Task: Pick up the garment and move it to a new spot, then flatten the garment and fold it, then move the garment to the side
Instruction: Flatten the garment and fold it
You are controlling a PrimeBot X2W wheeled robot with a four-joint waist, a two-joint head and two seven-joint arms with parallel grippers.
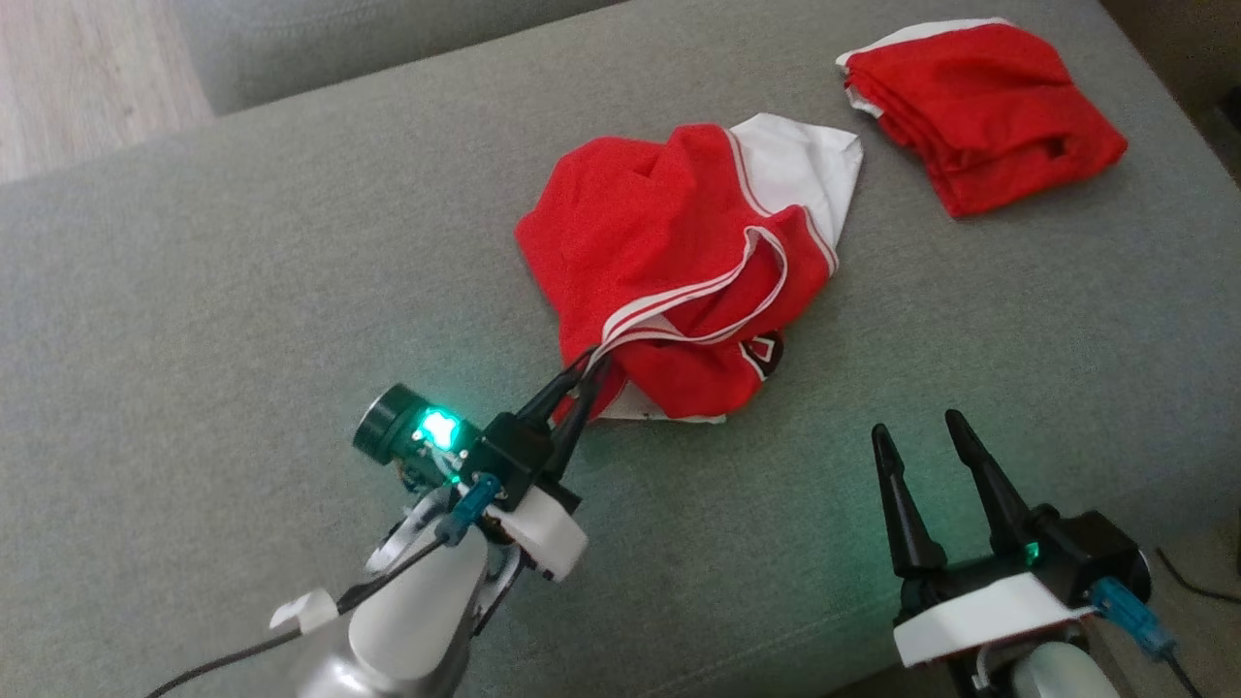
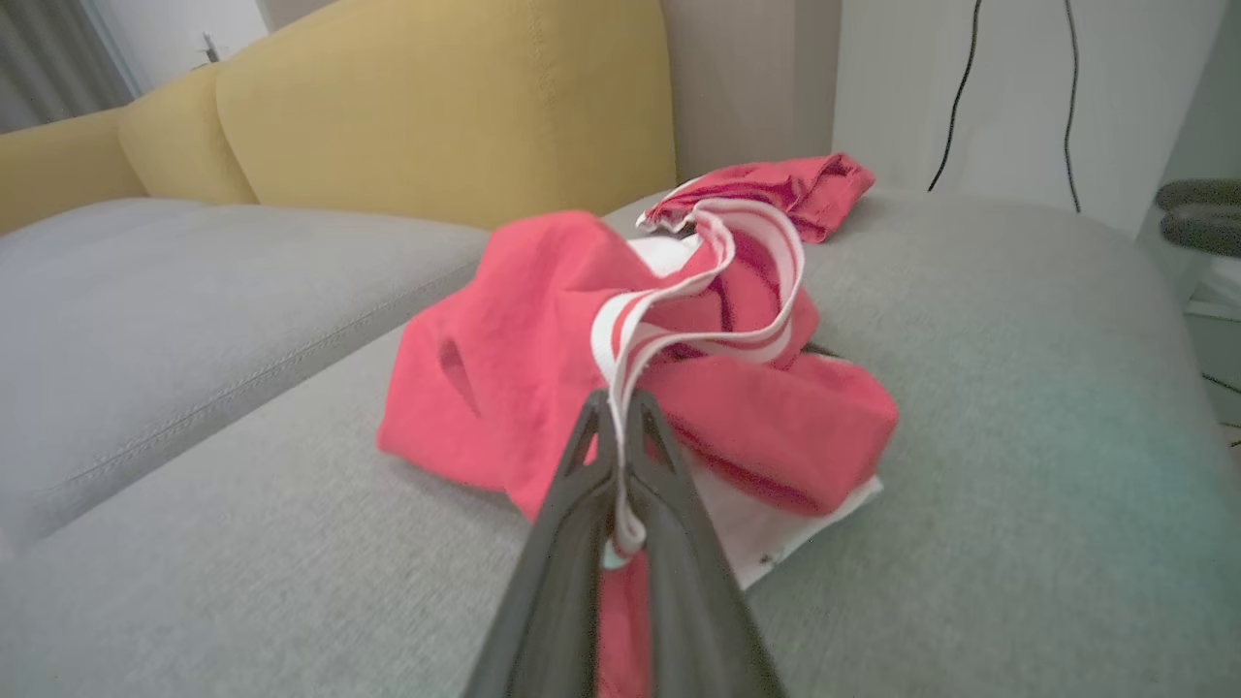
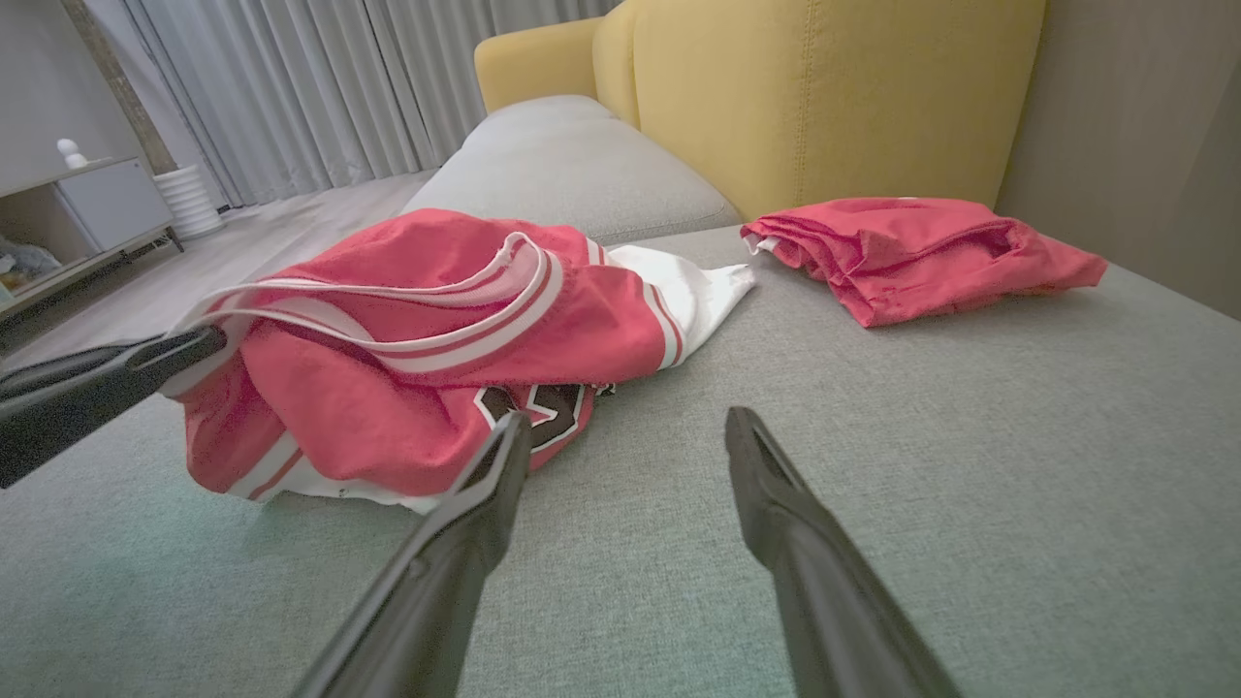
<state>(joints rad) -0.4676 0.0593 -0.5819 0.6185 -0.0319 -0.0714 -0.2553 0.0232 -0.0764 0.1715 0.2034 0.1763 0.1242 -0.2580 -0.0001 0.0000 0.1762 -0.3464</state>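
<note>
Left tool (image 1: 589,369) pinching garment (image 1: 669,252) trim; lettering unreadable

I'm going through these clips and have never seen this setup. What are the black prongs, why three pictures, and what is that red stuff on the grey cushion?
It is a two-armed robot. The black prongs are its grasping tools. One picture comes from its head, looking down; the other two come from cameras on each wrist, looking along that tool's fingers. On the grey sofa cushion lies a crumpled red and white jersey, with a folded red garment beyond it. The left tool is shut on the jersey's striped trim. The right tool is open and holds nothing.
</note>
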